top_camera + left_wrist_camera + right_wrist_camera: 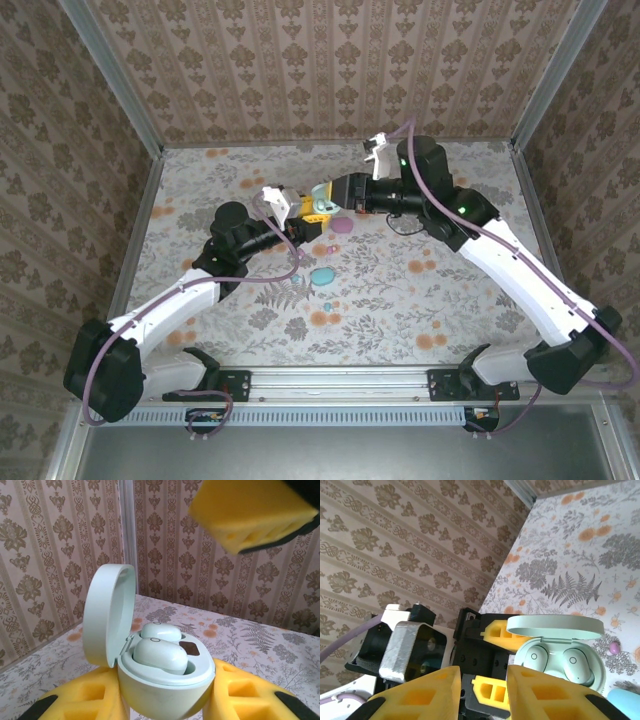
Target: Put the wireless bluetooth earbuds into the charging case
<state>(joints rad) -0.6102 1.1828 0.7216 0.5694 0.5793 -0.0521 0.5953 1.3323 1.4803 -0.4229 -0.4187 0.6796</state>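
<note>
Your left hand (165, 699) is clenched on the mint charging case (560, 667) over the worktop's middle, with its lid standing open. Two mint earbuds (159, 655) sit in their wells. Your right hand (482, 682), parted and empty, faces the case's open mouth from just beside it, so it is the nearer one.

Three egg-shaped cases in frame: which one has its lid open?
The mint case, clamped in the jaws of the left gripper, has its lid raised and two earbuds seated inside. The pink case and blue case lie on the table.
</note>
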